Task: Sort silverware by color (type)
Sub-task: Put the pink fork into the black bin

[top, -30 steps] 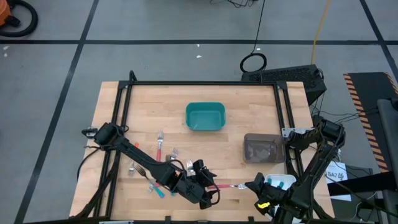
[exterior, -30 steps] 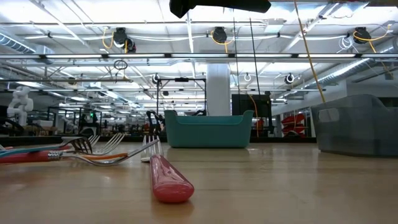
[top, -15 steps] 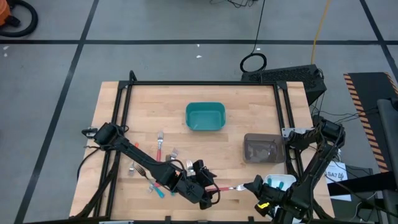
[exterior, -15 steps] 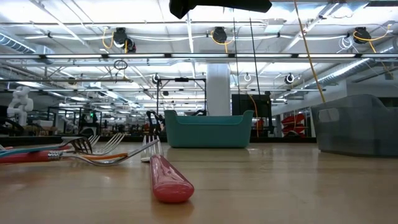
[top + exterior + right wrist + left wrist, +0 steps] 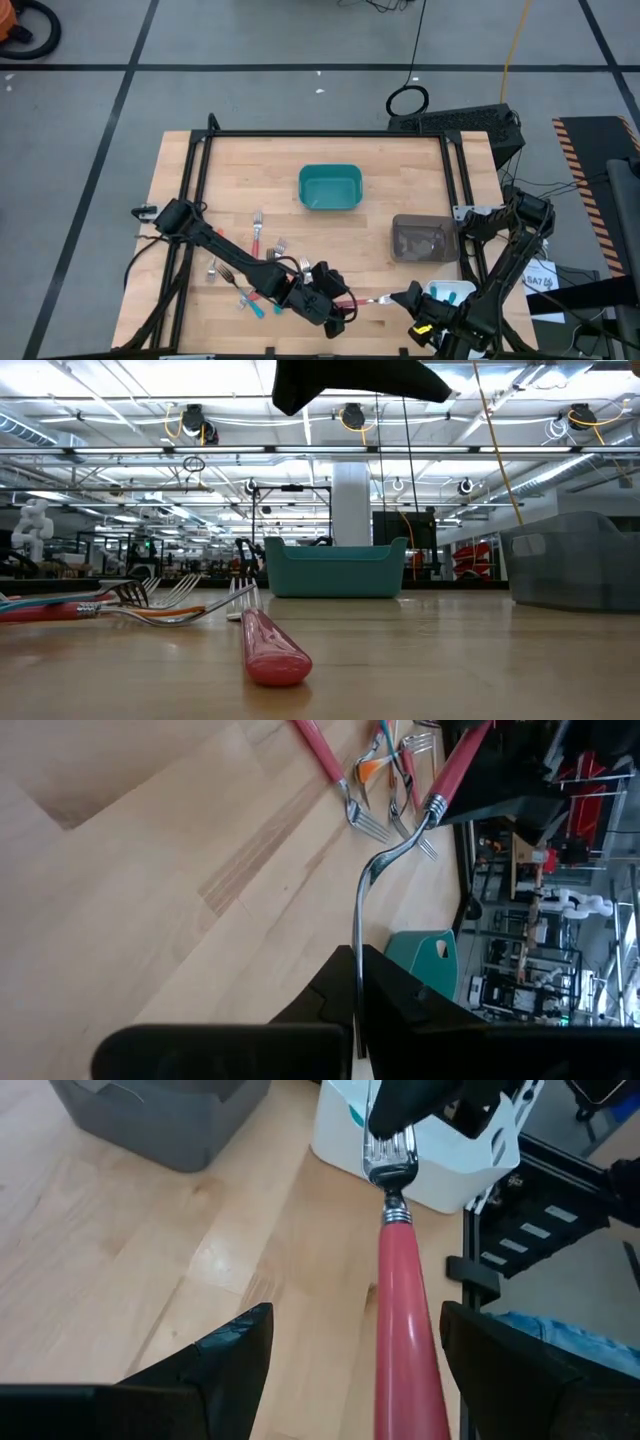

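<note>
Red fork (image 5: 408, 1330) held off the table near its front edge, tines pinched in right gripper (image 5: 408, 297) | left gripper (image 5: 335, 305) fingers spread around handle | risk: narrow pinch lets it swivel or drop short of white bin (image 5: 450, 292)

Forks (image 5: 262, 262) lie left of the grey and white bins (image 5: 330, 187) on the table (image 5: 400, 160).

I can make out no writing from where I work. A white tag (image 5: 541, 281) beside my right arm's base carries dark marks, but they are too small for me to read. No other label, brand or number shows.
</note>
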Available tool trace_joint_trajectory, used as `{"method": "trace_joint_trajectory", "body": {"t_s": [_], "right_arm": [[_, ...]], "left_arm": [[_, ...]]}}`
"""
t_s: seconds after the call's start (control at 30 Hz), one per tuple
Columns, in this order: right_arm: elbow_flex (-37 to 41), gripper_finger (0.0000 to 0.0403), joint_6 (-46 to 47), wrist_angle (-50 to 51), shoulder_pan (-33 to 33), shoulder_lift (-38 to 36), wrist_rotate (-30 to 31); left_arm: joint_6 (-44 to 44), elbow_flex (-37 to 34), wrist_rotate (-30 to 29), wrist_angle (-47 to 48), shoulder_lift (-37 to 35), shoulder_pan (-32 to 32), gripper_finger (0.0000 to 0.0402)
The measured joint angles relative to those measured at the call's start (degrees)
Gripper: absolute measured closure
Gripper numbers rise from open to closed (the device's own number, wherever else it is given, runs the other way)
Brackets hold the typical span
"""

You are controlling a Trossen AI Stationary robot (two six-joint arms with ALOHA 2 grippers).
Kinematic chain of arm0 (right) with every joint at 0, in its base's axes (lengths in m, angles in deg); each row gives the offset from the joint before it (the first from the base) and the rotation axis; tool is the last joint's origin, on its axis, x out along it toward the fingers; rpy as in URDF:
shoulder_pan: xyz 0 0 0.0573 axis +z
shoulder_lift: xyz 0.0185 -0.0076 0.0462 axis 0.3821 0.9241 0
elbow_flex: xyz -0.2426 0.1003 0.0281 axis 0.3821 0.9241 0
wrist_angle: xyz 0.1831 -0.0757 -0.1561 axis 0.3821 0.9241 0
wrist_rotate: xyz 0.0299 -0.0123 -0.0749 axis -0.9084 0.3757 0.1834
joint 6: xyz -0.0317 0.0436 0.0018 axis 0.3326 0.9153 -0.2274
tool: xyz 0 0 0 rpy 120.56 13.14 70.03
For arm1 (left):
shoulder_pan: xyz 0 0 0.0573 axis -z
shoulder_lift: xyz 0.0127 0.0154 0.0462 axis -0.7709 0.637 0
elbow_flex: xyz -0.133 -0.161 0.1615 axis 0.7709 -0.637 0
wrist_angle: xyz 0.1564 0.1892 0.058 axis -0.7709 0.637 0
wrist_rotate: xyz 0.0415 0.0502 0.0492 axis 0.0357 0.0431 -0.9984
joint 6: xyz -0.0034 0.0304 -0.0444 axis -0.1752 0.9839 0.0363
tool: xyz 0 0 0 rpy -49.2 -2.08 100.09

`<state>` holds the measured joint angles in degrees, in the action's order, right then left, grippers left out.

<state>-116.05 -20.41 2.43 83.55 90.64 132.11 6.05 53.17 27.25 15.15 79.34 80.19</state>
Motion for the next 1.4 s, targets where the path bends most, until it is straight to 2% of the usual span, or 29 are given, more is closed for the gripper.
{"method": "trace_joint_trajectory", "body": {"t_s": [0.53, 0.97, 1.4], "right_arm": [[0.00, 0.0400, 0.08, -0.65, -0.83, 0.00, -0.45], [0.00, 0.0399, 0.43, -1.25, -1.40, 0.00, -1.79], [0.02, 0.0399, 0.97, -1.10, -1.81, 0.00, -1.88]], "left_arm": [[-4.90, 0.00, 1.65, -1.26, 0.00, -0.87, 0.0123], [-3.27, 0.00, 3.20, -1.28, 0.00, -0.85, 0.0273], [-2.91, 0.00, 3.69, -1.62, 0.00, -0.83, 0.0337]]}}
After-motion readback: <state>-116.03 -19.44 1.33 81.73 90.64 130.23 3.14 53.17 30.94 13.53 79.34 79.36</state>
